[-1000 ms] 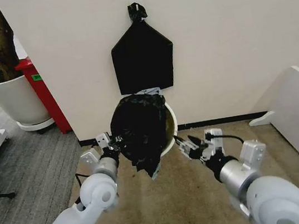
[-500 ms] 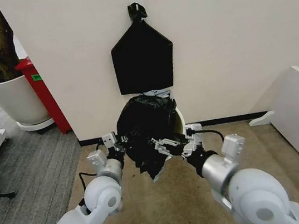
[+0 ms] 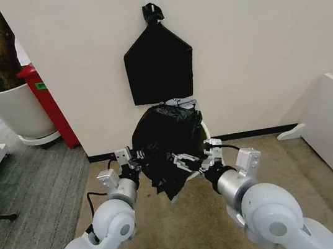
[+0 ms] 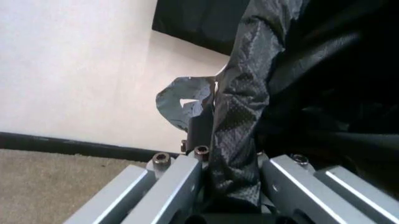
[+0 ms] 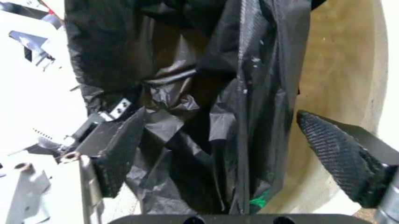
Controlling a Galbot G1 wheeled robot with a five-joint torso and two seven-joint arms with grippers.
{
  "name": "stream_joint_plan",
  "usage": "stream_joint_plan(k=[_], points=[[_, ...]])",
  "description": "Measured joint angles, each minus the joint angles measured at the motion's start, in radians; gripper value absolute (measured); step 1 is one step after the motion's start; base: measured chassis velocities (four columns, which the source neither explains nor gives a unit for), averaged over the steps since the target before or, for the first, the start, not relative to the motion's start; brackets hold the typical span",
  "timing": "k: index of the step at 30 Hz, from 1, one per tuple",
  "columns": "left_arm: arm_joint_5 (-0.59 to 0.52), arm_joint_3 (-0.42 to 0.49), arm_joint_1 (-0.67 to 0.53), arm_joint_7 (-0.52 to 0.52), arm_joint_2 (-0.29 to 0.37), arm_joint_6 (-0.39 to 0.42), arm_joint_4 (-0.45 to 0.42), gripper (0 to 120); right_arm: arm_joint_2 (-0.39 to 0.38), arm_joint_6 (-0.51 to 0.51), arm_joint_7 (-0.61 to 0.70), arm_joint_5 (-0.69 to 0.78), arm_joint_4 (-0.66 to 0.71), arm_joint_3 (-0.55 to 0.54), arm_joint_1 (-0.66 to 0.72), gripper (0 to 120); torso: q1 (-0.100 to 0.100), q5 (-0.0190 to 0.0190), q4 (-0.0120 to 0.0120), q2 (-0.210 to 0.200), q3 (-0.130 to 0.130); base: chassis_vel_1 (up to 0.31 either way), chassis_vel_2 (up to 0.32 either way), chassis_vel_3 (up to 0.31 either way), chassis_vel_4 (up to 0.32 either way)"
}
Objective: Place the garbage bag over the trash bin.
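1 garbage bag [image 3: 166, 146] drapes over 1 trash bin [image 3: 201, 133] at the wall. The left gripper [image 3: 135, 160] pinches a bag fold; the right gripper [image 3: 189, 159], fingers spread, straddles bag plastic at the rim.

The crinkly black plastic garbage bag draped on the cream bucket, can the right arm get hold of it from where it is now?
Probably yes. The right gripper is open with the garbage bag hanging between its fingers, nothing in between. The left gripper already pinches the bag's other side.
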Motion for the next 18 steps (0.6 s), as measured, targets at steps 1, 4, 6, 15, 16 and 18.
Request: stream_joint_plan(k=[1, 4, 6, 15, 16, 18], points=[[0.0, 0.0, 0.0, 0.002, 0.0, 0.0, -0.001, 0, 0.001, 0.0, 0.004, -0.001, -0.003, -0.002, 0.003, 82, 0.0, 0.0, 0.0, 0.0, 0.0, 0.0, 0.0, 0.0, 0.0], [0.0, 0.001, 0.0, 0.006, 0.0, -0.004, -0.002, 0, 0.003, 0.001, 0.009, -0.003, -0.008, -0.006, 0.01, 75, 0.0, 0.0, 0.0, 0.0, 0.0, 0.0, 0.0, 0.0, 0.0], [0.0, 0.002, 0.0, 0.012, 0.0, -0.009, -0.002, 0, 0.004, 0.001, 0.015, -0.003, -0.011, -0.01, 0.015, 68, 0.0, 0.0, 0.0, 0.0, 0.0, 0.0, 0.0, 0.0, 0.0], [-0.008, 0.006, -0.009, 0.029, -0.002, -0.011, 0.008, 0, 0.002, -0.007, -0.052, -0.092, -0.054, -0.022, 0.027, 32, 0.0, 0.0, 0.0001, 0.0, 0.0, 0.0, 0.0, 0.0, 0.0], [-0.01, 0.006, -0.012, 0.03, -0.002, -0.011, 0.011, 0, -0.001, -0.012, -0.072, -0.116, -0.061, -0.023, 0.026, 30, 0.0, 0.0, 0.0001, 0.0, 0.0, 0.0, 0.0, 0.0, 0.0], [-0.013, 0.007, -0.015, 0.032, -0.003, -0.01, 0.013, 0, -0.005, -0.017, -0.099, -0.154, -0.07, -0.024, 0.023, 25, 0.0, 0.0, 0.0001, 0.0, 0.0, 0.0, 0.0, 0.0, 0.0]])
